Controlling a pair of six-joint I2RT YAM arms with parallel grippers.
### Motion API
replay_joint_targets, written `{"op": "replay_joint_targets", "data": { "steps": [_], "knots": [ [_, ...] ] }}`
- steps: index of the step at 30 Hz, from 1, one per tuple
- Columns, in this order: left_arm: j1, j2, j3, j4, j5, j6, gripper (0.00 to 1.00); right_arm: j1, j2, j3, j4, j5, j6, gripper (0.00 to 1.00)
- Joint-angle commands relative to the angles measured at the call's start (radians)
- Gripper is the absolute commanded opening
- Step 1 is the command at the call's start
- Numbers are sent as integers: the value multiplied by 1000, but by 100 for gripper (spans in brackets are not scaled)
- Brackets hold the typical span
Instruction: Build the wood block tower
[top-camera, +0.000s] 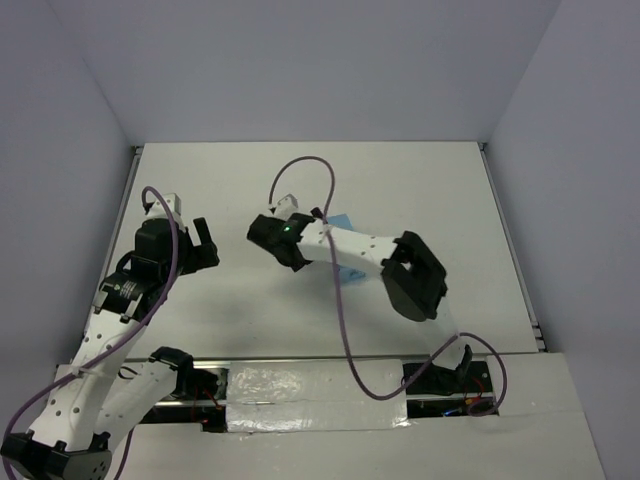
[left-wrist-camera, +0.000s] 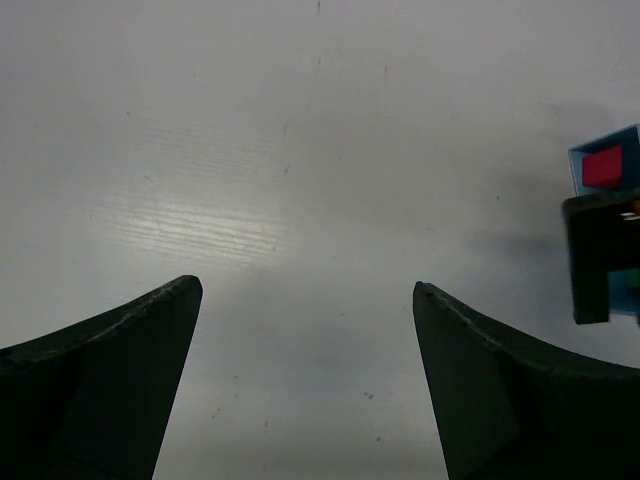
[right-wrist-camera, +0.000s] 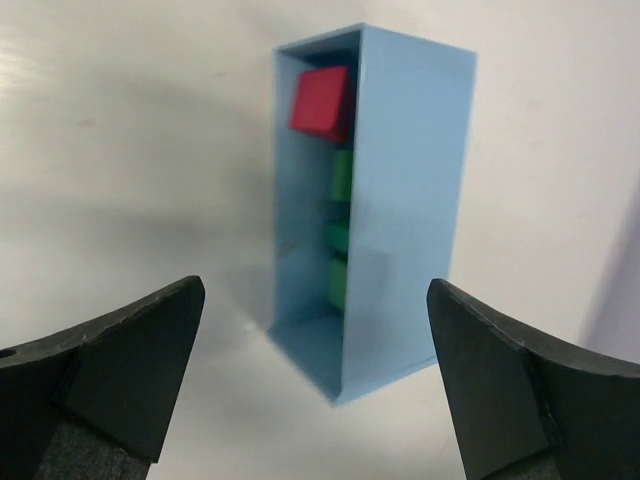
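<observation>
A light-blue oblong tray (right-wrist-camera: 410, 190) lies just ahead of my right gripper (right-wrist-camera: 315, 288), seemingly on its long side with the opening to the left. Inside it a red block (right-wrist-camera: 320, 100) sits at the far end and green blocks (right-wrist-camera: 341, 175) line up nearer. The right gripper is open and empty, its jaws apart short of the tray's near end. In the top view the right gripper (top-camera: 275, 245) and arm hide most of the tray (top-camera: 341, 221). My left gripper (top-camera: 207, 243) is open and empty over bare table (left-wrist-camera: 305, 288). At its view's right edge are the tray (left-wrist-camera: 590, 150) and red block (left-wrist-camera: 603, 166).
White table (top-camera: 420, 190) with grey walls behind and on both sides. A purple cable (top-camera: 340, 320) loops from the right arm over the table's near part. One right finger (left-wrist-camera: 598, 255) shows dark in front of the tray in the left wrist view.
</observation>
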Motion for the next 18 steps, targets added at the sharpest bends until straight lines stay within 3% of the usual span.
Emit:
{"op": "replay_joint_targets", "data": {
  "steps": [1,4,9,13,18],
  "knots": [
    [-9,-14,3,40,9,21,100,-62,-261,-88,206,-319,-25,100],
    [-15,-13,3,39,9,21,99,-161,-438,-286,392,-534,-33,100],
    [-21,-7,3,40,12,22,99,-327,-507,-428,489,-755,-88,100],
    [-23,-4,3,40,15,25,100,-379,-471,-437,491,-811,-123,100],
    [-23,-10,1,40,10,24,100,-413,-418,-443,492,-745,-131,100]
  ]
}}
